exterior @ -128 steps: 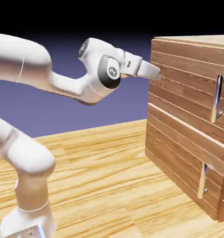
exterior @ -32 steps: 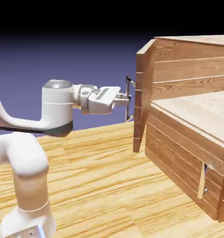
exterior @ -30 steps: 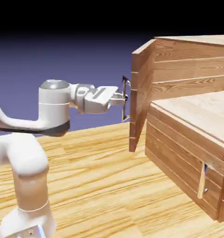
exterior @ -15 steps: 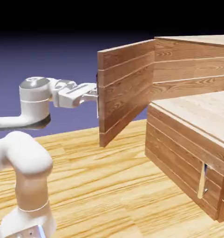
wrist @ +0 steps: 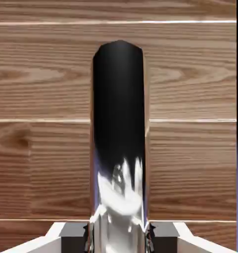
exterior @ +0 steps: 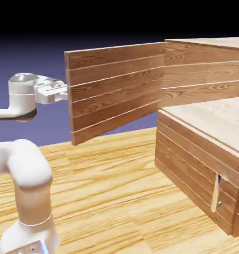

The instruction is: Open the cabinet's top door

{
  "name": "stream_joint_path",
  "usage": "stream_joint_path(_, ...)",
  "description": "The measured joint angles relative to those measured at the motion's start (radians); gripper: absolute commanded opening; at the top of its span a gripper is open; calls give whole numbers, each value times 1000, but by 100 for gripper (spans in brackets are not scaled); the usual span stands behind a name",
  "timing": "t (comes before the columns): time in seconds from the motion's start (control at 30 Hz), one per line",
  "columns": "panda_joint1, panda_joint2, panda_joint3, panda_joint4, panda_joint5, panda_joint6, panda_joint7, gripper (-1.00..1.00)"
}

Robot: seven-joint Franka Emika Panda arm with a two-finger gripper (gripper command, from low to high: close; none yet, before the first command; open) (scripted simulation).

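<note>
Behind the top door (exterior: 116, 87), gripper (exterior: 64, 92) clamped on handle (wrist: 119, 148), fingertips hidden.

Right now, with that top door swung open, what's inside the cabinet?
Only a bare wooden shelf and plank back wall show; nothing sits there. The top door hides its own handle; the cabinet runs off-frame.

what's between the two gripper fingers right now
The top door's metal handle, clamped between the fingers of the gripper; the hand view shows it.

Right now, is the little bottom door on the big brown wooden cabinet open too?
No, the short lower plank door sits shut, flush with the cabinet front.
</note>
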Motion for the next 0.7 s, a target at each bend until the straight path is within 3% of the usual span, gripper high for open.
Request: stream_joint_path(0.7, -681, -4, 429, 761, 207, -503, -95, -100)
